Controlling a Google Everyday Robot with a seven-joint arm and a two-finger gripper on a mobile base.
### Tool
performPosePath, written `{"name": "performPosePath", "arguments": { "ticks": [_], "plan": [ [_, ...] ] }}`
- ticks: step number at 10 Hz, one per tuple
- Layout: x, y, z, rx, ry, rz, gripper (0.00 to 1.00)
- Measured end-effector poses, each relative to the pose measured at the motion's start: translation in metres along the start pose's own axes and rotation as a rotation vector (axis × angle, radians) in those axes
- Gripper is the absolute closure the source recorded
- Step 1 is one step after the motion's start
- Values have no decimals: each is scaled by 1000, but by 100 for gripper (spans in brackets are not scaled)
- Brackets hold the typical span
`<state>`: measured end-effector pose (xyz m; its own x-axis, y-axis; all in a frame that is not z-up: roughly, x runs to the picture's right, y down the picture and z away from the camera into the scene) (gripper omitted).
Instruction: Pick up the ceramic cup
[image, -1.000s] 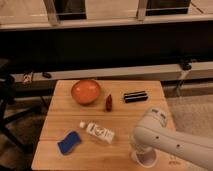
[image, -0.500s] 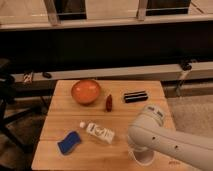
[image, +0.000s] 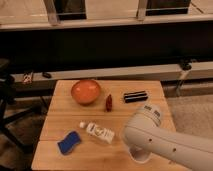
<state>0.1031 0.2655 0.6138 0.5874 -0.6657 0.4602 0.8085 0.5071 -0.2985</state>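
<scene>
White casing of the arm covers the gripper completely: it must lie somewhere under that bulky link at the table's front right corner, but neither it nor how wide it stands can be made out. Just below the casing's lower left edge shows a pale round shape, which I take to be the cup. It is held above the table near the front edge, partly covered by the arm.

Further out, a bottle lies on its side left of the arm, with a blue sponge beyond it. Toward the back are the orange bowl, a small red item just beside it, and a black bar, all well apart from the cup.

By my reading the step in hand is the lift, with the arm holding the cup; the grasp looks done, since the cup appears to be off the wood. The next move calls for keeping the grip shut and carrying the cup on. The table edge is close.
</scene>
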Motion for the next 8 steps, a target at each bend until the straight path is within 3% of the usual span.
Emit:
{"name": "performPosePath", "arguments": {
  "ticks": [8],
  "plan": [
    [0, -6, -11, 27, 21, -23, 100]
  ]
}}
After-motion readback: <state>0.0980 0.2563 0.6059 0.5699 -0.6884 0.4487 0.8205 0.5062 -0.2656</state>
